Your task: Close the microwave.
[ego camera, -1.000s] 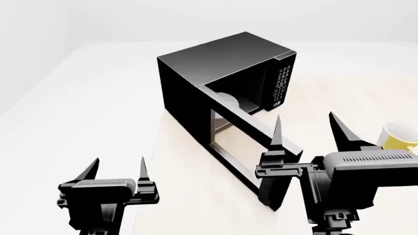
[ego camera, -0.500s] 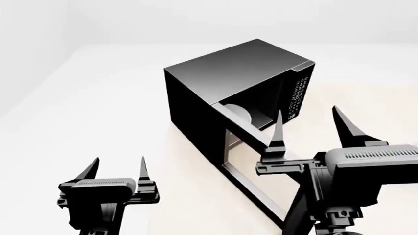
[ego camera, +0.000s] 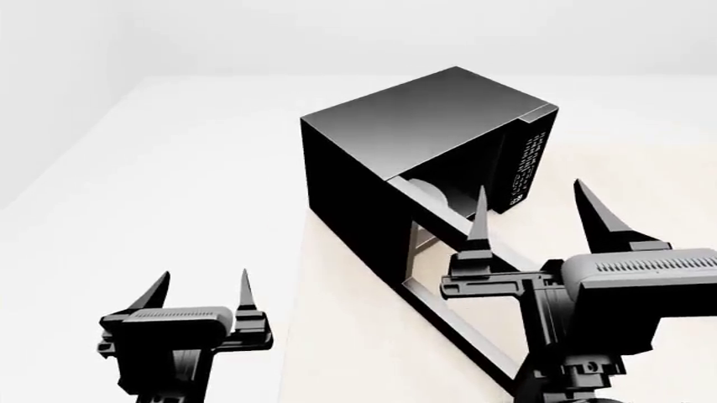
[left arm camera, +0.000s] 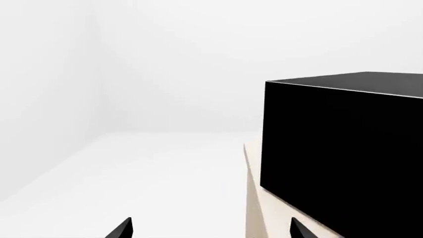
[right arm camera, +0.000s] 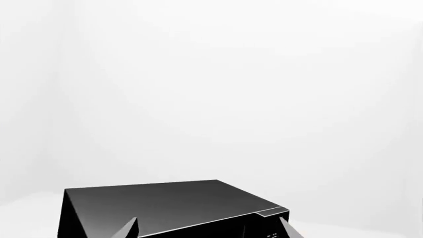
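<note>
The black microwave [ego camera: 421, 117] stands on the table with its door [ego camera: 448, 294] swung open toward me. The white plate [ego camera: 424, 195] shows inside, and the white-marked button panel [ego camera: 526, 164] is to the right of the opening. My right gripper [ego camera: 532, 210] is open and raised, with its left finger over the door's top edge; whether it touches is unclear. My left gripper [ego camera: 201, 281] is open and holds nothing, well left of the microwave. In the left wrist view I see the microwave's black side [left arm camera: 343, 158] beyond the gripper [left arm camera: 210, 230]. In the right wrist view its top [right arm camera: 165, 203] lies beyond the gripper [right arm camera: 208, 229].
The light wooden table [ego camera: 348, 336] carries the microwave, and its left edge [left arm camera: 251, 198] runs just left of the box. Beyond that edge lies white floor [ego camera: 146, 185] and bare white walls.
The head view has shifted, so the microwave now sits further right in the picture. The yellow mug at the right edge has dropped out of view. The right gripper has edged right.
</note>
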### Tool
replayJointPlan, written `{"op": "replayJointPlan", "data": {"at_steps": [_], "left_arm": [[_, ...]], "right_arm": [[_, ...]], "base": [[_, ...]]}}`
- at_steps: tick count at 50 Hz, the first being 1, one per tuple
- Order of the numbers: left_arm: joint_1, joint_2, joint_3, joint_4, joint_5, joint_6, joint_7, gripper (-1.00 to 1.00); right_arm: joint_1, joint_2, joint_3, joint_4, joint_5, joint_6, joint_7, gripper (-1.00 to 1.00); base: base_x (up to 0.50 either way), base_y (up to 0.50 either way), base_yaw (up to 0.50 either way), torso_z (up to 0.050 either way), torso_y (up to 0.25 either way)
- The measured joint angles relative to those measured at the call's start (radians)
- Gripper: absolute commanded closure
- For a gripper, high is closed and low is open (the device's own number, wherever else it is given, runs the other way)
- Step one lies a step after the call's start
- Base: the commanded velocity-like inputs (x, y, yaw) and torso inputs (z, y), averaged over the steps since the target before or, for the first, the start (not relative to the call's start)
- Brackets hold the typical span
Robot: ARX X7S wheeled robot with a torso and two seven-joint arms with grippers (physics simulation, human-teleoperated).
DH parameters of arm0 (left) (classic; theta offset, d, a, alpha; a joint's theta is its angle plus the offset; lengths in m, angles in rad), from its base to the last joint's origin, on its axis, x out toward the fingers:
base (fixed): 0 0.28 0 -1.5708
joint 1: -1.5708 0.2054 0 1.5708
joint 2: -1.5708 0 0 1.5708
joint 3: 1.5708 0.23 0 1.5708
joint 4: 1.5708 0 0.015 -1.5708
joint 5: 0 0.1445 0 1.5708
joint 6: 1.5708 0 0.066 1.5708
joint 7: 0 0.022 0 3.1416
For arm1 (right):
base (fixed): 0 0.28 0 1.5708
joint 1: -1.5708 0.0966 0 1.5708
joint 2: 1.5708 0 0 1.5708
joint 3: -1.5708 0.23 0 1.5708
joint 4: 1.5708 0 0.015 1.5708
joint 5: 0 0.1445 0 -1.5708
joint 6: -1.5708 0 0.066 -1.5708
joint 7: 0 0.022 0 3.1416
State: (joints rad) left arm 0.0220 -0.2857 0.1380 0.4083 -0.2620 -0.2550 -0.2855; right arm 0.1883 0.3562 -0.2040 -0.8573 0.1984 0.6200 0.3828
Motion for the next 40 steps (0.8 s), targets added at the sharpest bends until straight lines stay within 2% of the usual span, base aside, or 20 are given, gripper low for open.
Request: {"op": "replayJointPlan", "data": {"at_steps": [3,40], "left_arm": [[0.0,-0.001,0.001,0.0,-0.001,0.0,-0.001,-1.0],[-0.006,-0.012,0.011,-0.006,-0.01,0.005,-0.013,-1.0]], "right_arm": [[0.0,0.002,-0.003,0.0,-0.002,-0.003,0.0,-1.0],[0.053,0.004,-0.041,-0.056,0.045,0.097,-0.004,-1.0]], "base": [[0.49,0.0,0.0,0.0,0.0],[0.0,0.0,0.0,0.0,0.0]]}}
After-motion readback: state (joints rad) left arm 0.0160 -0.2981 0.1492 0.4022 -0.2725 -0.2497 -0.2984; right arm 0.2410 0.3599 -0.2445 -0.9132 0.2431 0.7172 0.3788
